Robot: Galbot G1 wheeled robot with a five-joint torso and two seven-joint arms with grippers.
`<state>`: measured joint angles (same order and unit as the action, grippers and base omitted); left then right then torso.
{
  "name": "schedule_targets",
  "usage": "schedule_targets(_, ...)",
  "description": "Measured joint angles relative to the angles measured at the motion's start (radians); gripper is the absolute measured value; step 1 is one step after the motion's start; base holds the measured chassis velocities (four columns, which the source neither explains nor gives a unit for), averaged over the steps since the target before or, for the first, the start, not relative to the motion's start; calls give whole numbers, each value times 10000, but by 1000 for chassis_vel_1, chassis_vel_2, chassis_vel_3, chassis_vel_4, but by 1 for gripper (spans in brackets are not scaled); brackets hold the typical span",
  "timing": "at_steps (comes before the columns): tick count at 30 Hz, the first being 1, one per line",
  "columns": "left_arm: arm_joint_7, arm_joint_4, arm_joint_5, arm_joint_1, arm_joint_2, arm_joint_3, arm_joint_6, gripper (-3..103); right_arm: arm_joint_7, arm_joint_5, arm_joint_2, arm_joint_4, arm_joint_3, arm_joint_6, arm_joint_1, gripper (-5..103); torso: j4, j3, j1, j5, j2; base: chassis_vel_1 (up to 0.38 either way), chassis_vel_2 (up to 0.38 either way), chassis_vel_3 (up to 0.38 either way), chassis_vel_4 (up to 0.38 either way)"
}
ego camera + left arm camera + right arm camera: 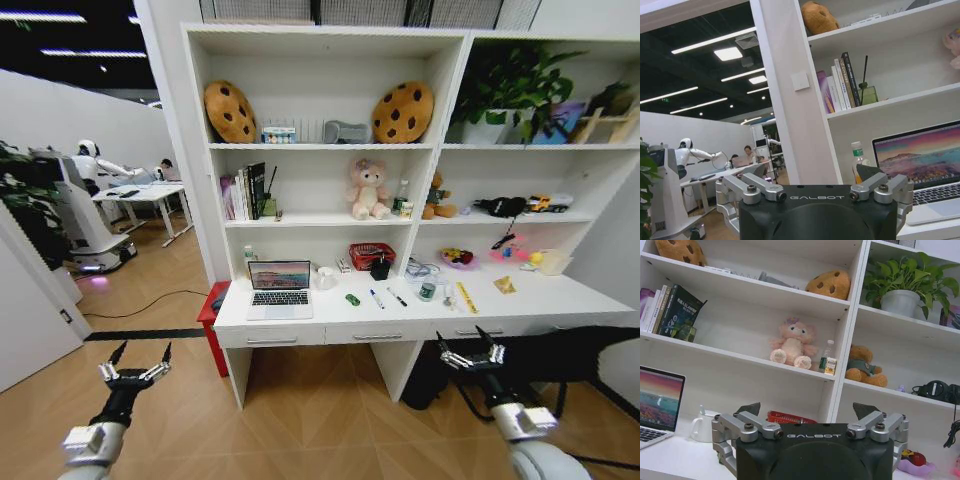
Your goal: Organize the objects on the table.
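Note:
The long white table (500,305) stands ahead under a white shelf unit. On its left part sits an open silver laptop (280,288), whose screen also shows at the right side of the left wrist view (925,162). To the laptop's right lie a tiny green toy car (352,298), a blue-capped white marker (376,298) and a black-capped white marker (397,297). My left gripper (144,350) hangs open over the floor, well short of the desk's left end. My right gripper (465,342) (807,410) is open too, just before the drawer fronts.
A red wire basket (370,256), a white mug (325,277) and small clutter sit at the desk's back. A red stool (212,308) stands at its left end. Dark bulky items (560,355) lie under the right side. Wooden floor lies between me and the desk.

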<state>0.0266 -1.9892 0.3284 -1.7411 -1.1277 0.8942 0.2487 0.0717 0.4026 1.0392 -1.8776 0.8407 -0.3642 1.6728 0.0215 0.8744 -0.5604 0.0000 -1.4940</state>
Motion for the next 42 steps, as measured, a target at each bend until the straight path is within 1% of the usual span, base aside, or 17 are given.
schedule_targets(27,-7,192,21,198,-12,-81,35,100,-2,-153,81,79,-28,-1,-54,100,-2,0,-1,1,0,-77,76,75,-78)
schedule_targets(28,-5,191,27,209,-9,-83,35,102,3,-135,73,69,-27,7,-58,100,0,1,-2,0,0,-79,73,90,-85)
schedule_targets(29,-1,192,31,211,-10,-84,35,98,7,-134,69,61,-28,12,-61,100,0,1,-1,1,0,-89,73,99,-100)
schedule_targets(31,-1,192,34,211,-12,-84,35,98,8,-133,68,58,-27,15,-62,100,1,0,-1,0,0,-97,81,98,-100)
schedule_targets(33,-1,193,36,206,-20,-84,35,101,14,-133,68,54,-24,17,-59,100,3,1,-2,-1,0,-114,90,99,-99)
schedule_targets(36,-1,204,36,186,-26,-77,37,99,16,-133,81,44,-20,21,-38,100,-3,1,-2,1,1,-107,98,104,-92)
schedule_targets(38,-2,203,37,183,-27,-72,40,97,23,-133,86,34,-16,23,-23,100,0,1,-2,0,0,-111,105,109,-92)
schedule_targets(42,-3,185,40,183,-27,-69,40,100,39,-129,88,14,0,26,-12,100,1,0,-1,1,0,-103,110,97,-114)
